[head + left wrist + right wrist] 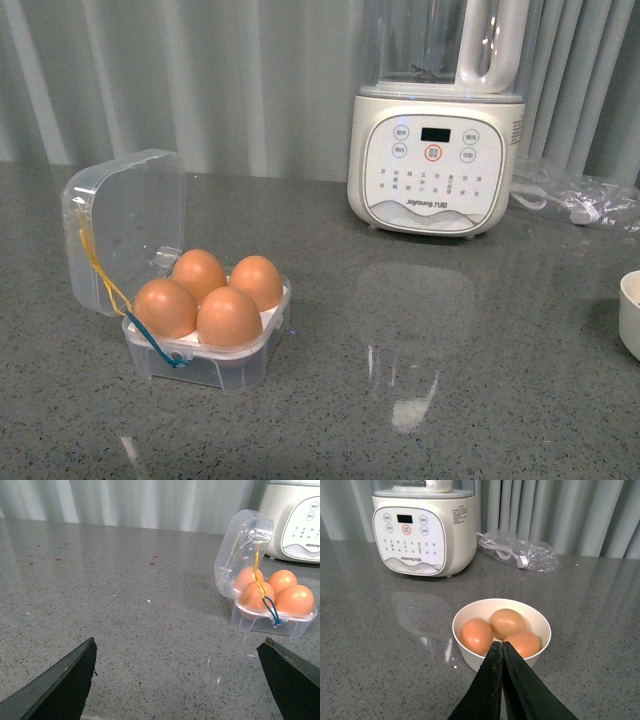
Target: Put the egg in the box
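The box (215, 368) is sitting on the left part of the grey stone counter (470, 400), with its clear lid (125, 225) standing open and tilting back on the left side. All four holes of its white tray are holding brown eggs (229, 317), so the egg is lying inside the box, though which of the four it is cannot be told. A yellow loop (100, 270) is hanging from the lid down to a blue loop (160, 345) at the front left corner of the base.

The left gripper (179, 641) is hovering low over bare counter with its dark fingers (65, 680) spread wide and nothing between them; the box is lying ahead of it and off to one side, well apart. The right gripper (501, 645) is showing its fingers pressed together, tips touching and empty, just in front of the near rim of a white bowl (470, 611) holding three more brown eggs (507, 622).

In the front view only the edge of that bowl is peeking in at the right border. The cream blender (435, 165) is standing at the back right, close to the pale curtain (250, 80), and a plastic bag with a white cable (585, 200) is lying beside it. Between the box and the bowl the counter is stretching open and shiny, and the near edge is running out of view
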Robot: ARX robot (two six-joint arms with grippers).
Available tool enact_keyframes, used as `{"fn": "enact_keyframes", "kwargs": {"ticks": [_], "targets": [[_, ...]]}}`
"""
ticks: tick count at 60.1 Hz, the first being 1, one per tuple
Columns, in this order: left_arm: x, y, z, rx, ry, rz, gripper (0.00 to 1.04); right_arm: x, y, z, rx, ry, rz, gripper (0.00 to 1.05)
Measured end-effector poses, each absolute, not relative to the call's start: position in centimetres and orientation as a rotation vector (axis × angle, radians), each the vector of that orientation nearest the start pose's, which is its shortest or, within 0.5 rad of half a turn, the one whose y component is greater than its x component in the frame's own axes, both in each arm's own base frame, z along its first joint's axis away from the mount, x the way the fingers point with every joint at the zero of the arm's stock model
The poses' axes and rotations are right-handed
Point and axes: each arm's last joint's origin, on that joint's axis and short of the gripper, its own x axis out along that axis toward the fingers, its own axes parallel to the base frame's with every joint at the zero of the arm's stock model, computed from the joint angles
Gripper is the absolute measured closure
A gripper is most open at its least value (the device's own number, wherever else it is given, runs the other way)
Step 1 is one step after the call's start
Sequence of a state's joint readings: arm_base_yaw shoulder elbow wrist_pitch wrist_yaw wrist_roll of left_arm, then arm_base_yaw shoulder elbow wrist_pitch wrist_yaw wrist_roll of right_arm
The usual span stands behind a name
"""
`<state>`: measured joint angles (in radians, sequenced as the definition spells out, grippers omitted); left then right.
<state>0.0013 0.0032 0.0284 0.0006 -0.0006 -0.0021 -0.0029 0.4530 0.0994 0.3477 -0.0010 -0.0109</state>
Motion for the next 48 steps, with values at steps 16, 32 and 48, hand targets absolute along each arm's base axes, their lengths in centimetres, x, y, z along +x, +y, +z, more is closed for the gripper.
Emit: {"fn": "enact_keyframes", "kwargs": {"ticks": [16,32,48], "targets": [[9.6,0.0,17.3,-0.002,-0.026,0.002,0.07,12.2,0.0,18.1,-0.011,0.004,-0.002,1.01],[9.6,0.0,17.3,-0.002,-0.026,0.002,0.07,11.5,0.0,17.2,-0.01,-0.004,-0.002,1.01],[9.6,0.0,17.3,-0.002,-0.026,0.002,0.07,10.9,0.0,16.8,-0.011,-0.009,-0.002,1.01]]}}
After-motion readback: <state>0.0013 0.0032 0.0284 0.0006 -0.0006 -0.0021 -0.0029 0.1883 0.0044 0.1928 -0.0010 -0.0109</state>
